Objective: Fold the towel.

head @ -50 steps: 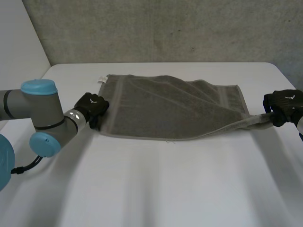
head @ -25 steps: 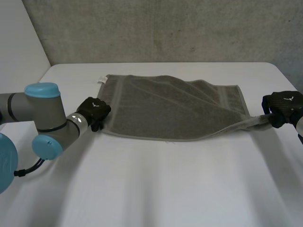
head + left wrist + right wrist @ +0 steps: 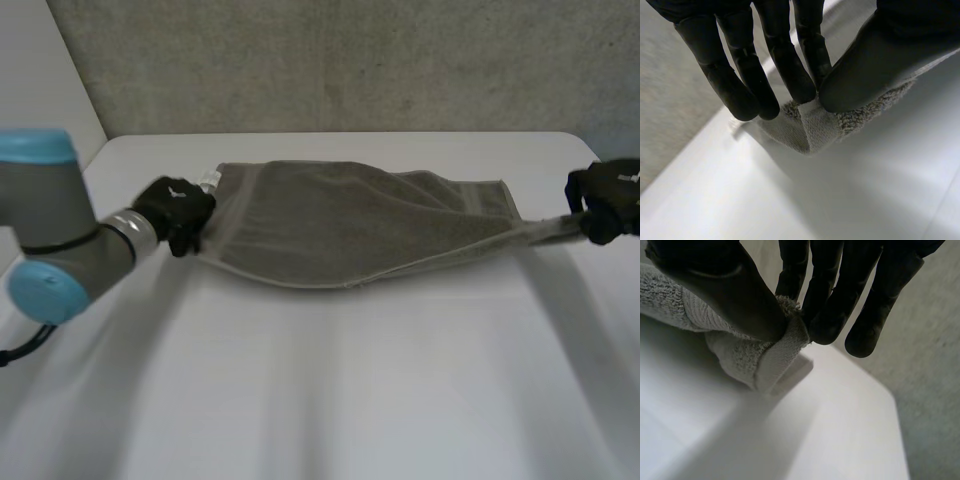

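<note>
White table point(image 3: 330, 400); left hand point(image 3: 175, 208), right hand point(image 3: 608, 198) each pinch a near corner of grey towel point(image 3: 340, 225), held slack, likely for folding over.

My white table point(image 3: 330, 390) spreads out before me, evenly lit, its far corners rounded. Beyond it at twelve o'clock stands a rough grey wall point(image 3: 350, 60); at ten o'clock, a smooth pale panel point(image 3: 40, 75).

Grey terry cloth for towel point(image 3: 350, 225), rough looped pile, flatter weave at hem. White table point(image 3: 340, 390) smooth, faintly glossy. Black left hand point(image 3: 175, 210) and right hand point(image 3: 608, 200) matt, smooth.
</note>
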`<state>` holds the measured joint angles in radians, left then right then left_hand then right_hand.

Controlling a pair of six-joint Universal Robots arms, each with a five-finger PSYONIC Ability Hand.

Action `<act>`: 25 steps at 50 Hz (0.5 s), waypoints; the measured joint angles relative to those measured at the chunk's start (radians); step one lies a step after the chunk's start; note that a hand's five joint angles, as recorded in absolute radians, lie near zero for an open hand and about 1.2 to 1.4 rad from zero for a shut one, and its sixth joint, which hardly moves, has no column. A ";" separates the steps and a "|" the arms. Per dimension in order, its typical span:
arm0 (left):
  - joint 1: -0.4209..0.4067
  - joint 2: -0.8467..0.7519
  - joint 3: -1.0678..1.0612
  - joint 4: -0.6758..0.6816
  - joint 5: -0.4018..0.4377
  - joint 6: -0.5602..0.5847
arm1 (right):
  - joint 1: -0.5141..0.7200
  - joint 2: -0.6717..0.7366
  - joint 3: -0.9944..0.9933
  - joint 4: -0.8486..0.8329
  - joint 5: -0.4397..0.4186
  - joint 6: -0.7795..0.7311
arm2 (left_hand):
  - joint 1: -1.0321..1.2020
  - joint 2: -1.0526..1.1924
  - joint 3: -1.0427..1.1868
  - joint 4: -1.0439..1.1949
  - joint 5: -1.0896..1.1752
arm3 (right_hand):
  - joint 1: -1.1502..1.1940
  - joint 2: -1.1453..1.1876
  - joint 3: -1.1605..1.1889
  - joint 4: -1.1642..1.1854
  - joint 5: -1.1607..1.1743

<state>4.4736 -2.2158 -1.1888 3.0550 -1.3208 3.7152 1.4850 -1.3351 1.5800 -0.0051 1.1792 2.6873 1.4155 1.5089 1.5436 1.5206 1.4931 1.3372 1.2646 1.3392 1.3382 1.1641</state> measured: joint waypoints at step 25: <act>0.138 0.595 -0.390 -0.056 0.013 -0.133 | -0.005 -0.251 -0.162 0.471 -0.077 -0.119 | 0.000 0.000 0.003 0.000 0.000 | 0.001 0.000 0.000 0.000 0.000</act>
<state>4.6117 -1.6208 -1.5791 2.9990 -1.3079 3.5825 1.4800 -1.5863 1.4175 0.4655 1.1021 2.5682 1.4155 1.5089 1.5468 1.5207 1.4933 1.3381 1.2646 1.3390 1.3382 1.1641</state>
